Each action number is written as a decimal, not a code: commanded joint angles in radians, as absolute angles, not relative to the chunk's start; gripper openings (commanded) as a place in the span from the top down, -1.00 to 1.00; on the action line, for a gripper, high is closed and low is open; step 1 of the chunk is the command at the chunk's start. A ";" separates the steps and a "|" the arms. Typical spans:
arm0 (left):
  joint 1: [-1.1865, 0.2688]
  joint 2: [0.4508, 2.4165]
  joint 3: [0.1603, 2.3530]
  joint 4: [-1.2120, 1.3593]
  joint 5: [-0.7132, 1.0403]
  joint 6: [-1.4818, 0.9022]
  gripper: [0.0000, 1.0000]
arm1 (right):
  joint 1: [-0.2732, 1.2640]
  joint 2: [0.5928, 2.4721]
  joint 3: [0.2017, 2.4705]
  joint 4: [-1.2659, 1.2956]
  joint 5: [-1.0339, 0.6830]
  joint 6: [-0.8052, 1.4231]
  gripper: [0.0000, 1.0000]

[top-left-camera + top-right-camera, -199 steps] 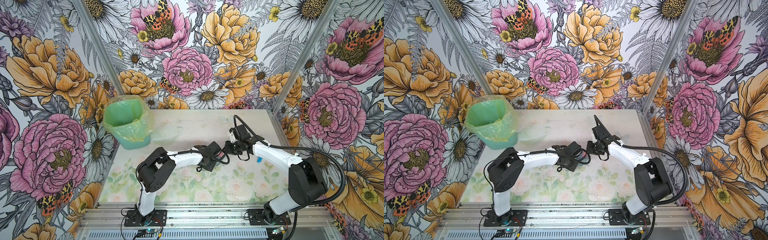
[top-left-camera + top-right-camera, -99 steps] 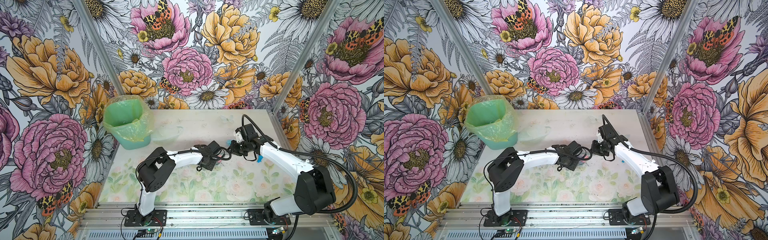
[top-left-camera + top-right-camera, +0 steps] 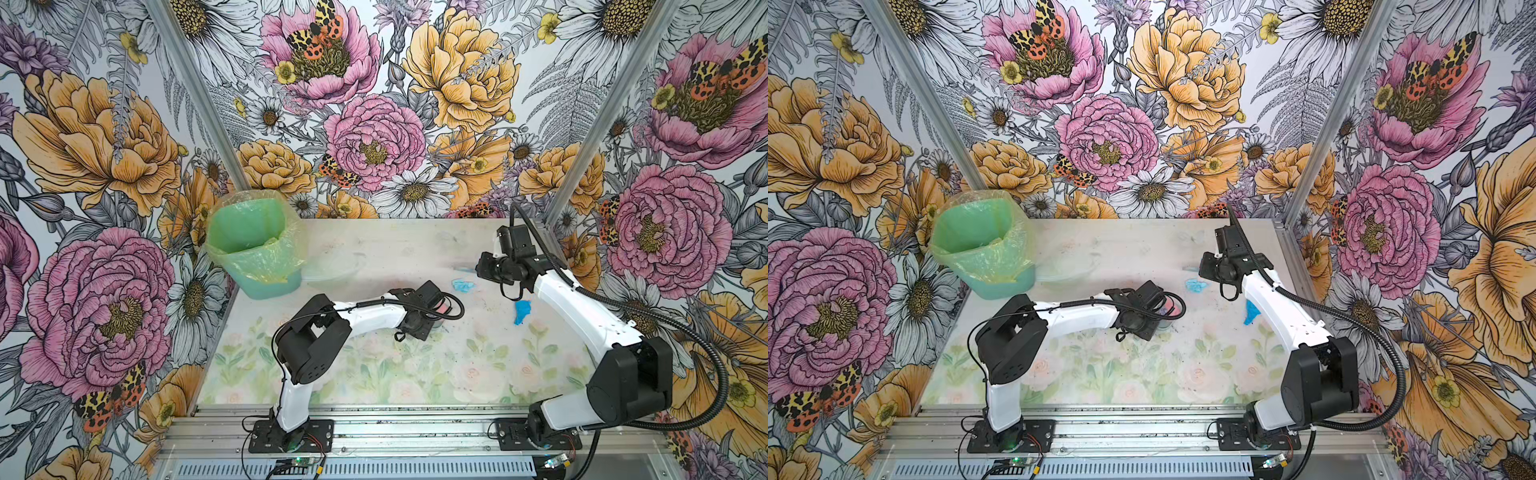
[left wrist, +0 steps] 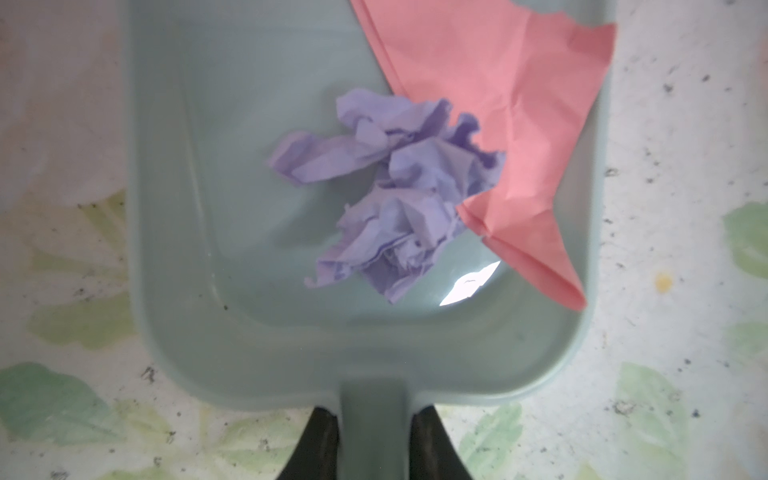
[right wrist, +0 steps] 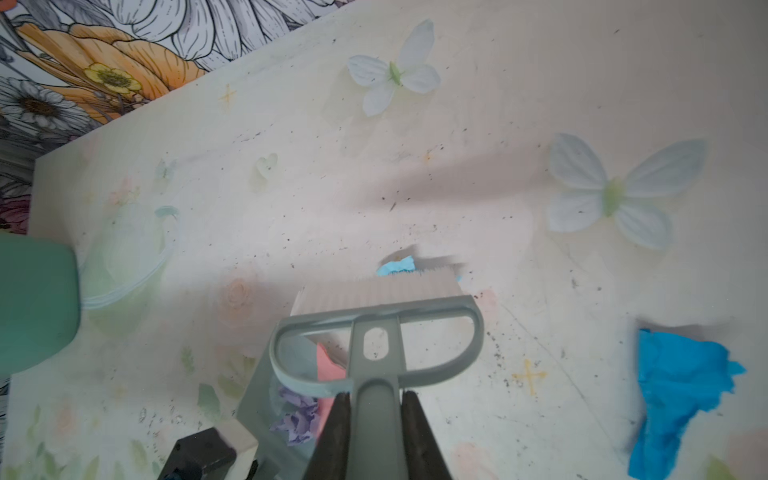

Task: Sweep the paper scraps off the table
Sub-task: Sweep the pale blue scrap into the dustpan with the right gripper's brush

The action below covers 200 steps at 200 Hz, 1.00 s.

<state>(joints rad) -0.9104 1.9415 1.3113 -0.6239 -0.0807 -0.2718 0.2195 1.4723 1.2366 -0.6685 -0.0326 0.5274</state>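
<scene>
A small booth, its walls (image 3: pixel 374 124) printed with bold pink and orange flowers, daisies and moths, with aluminium posts in the corners. The floor of the booth is a whitish bench (image 3: pixel 374 374) with a faded print of roses, green leaves and pale butterflies, speckled with dark grit. A green bin (image 3: pixel 253 253) lined with a yellowish bag stands at the far left corner. Mid-bench, the left hand (image 4: pixel 371 419) is clamped on the handle of a grey-blue dustpan (image 4: pixel 199 232) resting on the surface. Inside the dustpan lie a crumpled lilac scrap (image 4: pixel 399 187) and a pink scrap (image 4: pixel 498 104). The right hand (image 5: pixel 374 415) grips the handle of a grey brush (image 5: pixel 374 328), with a light blue scrap (image 5: pixel 397 266) at its white bristle tips. A brighter blue scrap (image 3: pixel 522 311) lies beside the right arm, apart from the dustpan.
</scene>
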 commanded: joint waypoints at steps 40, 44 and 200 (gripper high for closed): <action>-0.942 1.960 1.347 -0.626 -0.025 -0.213 1.00 | 0.197 1.621 1.253 -0.659 0.178 0.475 1.00; -0.941 1.960 1.346 -0.628 -0.022 -0.209 1.00 | 0.197 1.624 1.253 -0.660 0.177 0.474 1.00; -0.963 2.017 1.396 -0.681 0.051 -0.148 1.00 | 0.246 1.541 1.130 -0.657 -0.023 0.493 1.00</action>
